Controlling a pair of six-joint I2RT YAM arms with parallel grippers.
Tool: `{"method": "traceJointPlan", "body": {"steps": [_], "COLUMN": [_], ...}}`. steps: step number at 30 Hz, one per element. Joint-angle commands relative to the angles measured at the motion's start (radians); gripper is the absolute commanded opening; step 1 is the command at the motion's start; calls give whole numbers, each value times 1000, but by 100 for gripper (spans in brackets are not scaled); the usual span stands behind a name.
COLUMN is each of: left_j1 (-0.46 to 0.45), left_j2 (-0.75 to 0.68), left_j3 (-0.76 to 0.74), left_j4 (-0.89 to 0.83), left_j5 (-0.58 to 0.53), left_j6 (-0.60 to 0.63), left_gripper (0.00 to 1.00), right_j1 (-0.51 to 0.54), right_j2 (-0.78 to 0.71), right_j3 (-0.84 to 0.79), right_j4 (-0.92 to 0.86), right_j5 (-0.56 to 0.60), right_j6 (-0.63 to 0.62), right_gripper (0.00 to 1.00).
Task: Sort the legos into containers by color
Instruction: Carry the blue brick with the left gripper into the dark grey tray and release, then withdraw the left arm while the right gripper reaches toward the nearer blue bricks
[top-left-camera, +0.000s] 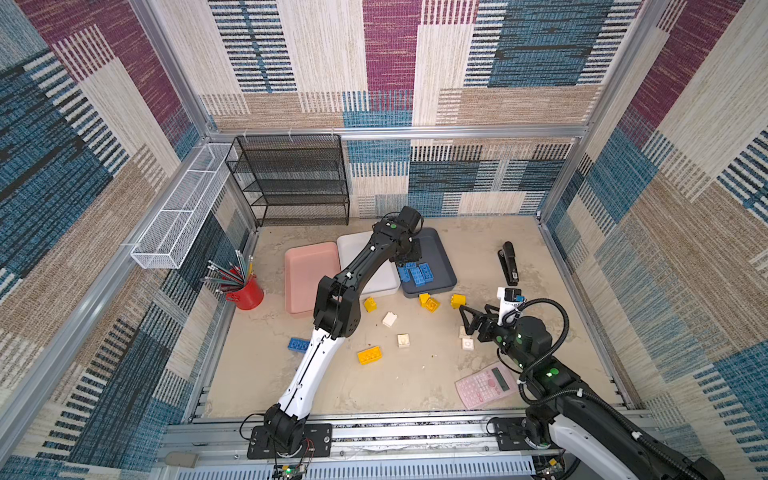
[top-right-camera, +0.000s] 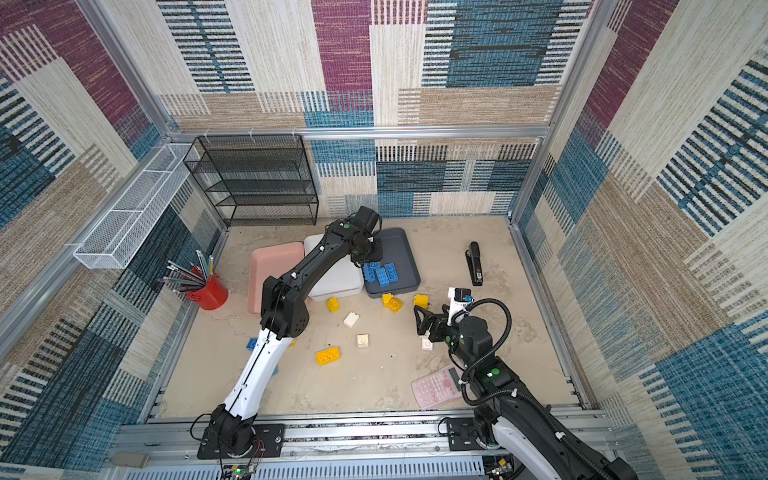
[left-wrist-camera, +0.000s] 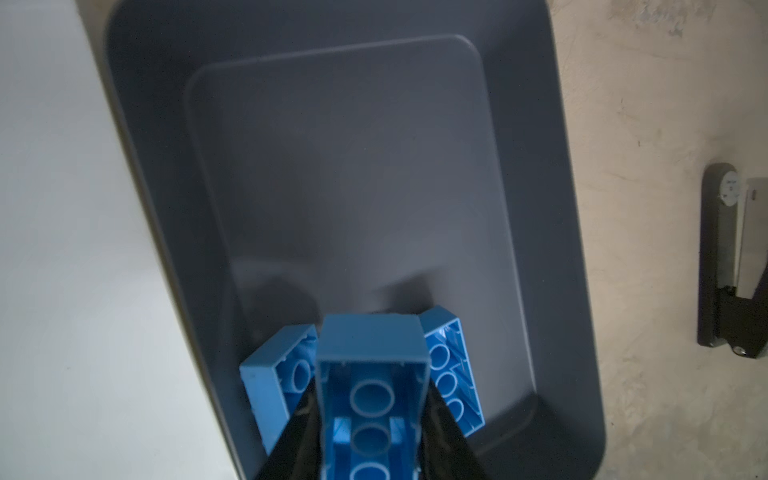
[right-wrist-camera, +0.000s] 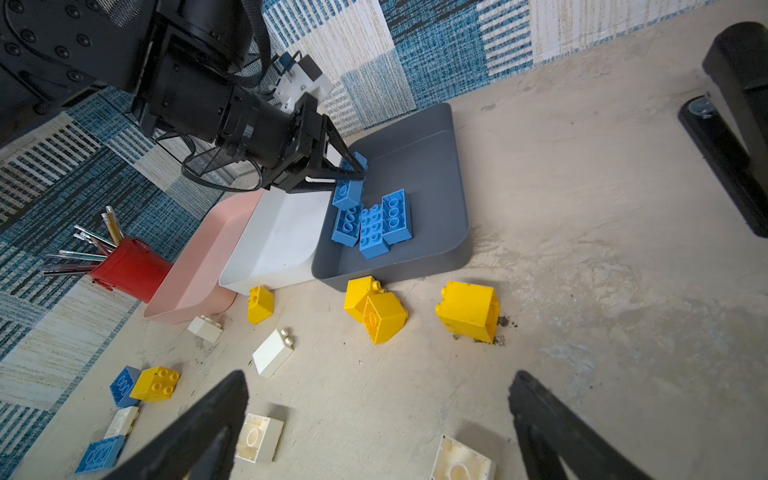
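Note:
My left gripper (top-left-camera: 405, 264) hangs over the near-left part of the dark grey tray (top-left-camera: 440, 257), shut on a long blue lego (left-wrist-camera: 370, 374) with its hollow underside facing the wrist camera. Three more blue legos (right-wrist-camera: 374, 226) lie in that tray. The white tray (top-left-camera: 353, 249) and pink tray (top-left-camera: 307, 274) stand to its left, both partly hidden by the arm. Yellow legos (top-left-camera: 430, 303), white legos (top-left-camera: 390, 319) and two blue legos (top-left-camera: 298, 344) are scattered on the table. My right gripper (right-wrist-camera: 376, 399) is open above two white legos (right-wrist-camera: 259, 436).
A red pencil cup (top-left-camera: 247, 293) stands at the left, a black stapler (top-left-camera: 508, 262) at the right and a pink calculator (top-left-camera: 486, 384) near the front right. A black mesh shelf (top-left-camera: 291, 178) and a white wire basket (top-left-camera: 183, 208) line the back-left walls.

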Motion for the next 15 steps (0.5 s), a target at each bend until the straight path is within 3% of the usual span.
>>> {"method": "traceJointPlan", "body": {"steps": [1,8,15], "left_j1": [0,1,0], "left_j2": [-1,-45,-166], "left_j3": [12,11,-88], "left_j4": [37,48,50], "left_j5": [11,-14,-34], "left_j6": [0,29,47], "left_gripper": [39,61,66], "right_j1": [1,1,3], "right_j2": [8,39,93], "right_j3": [13,37,99], "right_j4": [12,12,-29], "right_j5": [-15,-71,-133], "right_j6": [-9,-28,-47], "right_gripper": [99,99,99]}}
